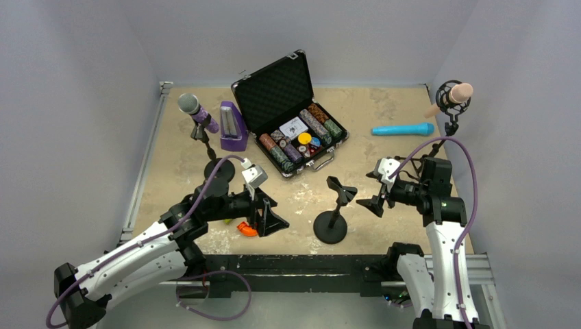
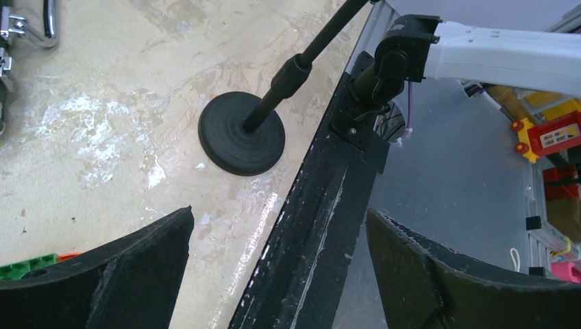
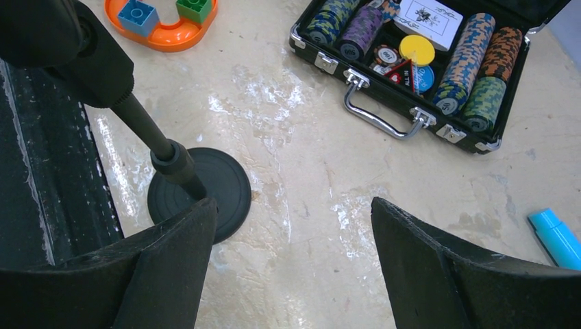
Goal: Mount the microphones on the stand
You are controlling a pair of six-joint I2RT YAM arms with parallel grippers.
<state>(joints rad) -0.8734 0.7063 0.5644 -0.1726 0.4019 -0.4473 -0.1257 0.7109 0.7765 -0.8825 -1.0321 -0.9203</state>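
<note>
Beige tabletop (image 1: 171,137): poker-chip case (image 1: 291,113) behind bare stand (image 1: 334,212), left end effector (image 2: 277,219) and right end effector (image 3: 293,205) both spread wide, empty.

The white-and-black left arm (image 1: 137,253), trailed by a purple cable, lies low and stretches from the left towards a black microphone stand (image 1: 334,214) with a round disc base. Its forearm is nearly level. The left gripper (image 1: 268,218) sits just left of the stand's base, its two black fingers spread wide and holding nothing. The right arm (image 1: 445,243) rises upright to the right of the stand, then bends at the elbow to point left. The right gripper (image 1: 377,195) hovers just right of the stand's top, its jaws wide apart and empty.
</note>
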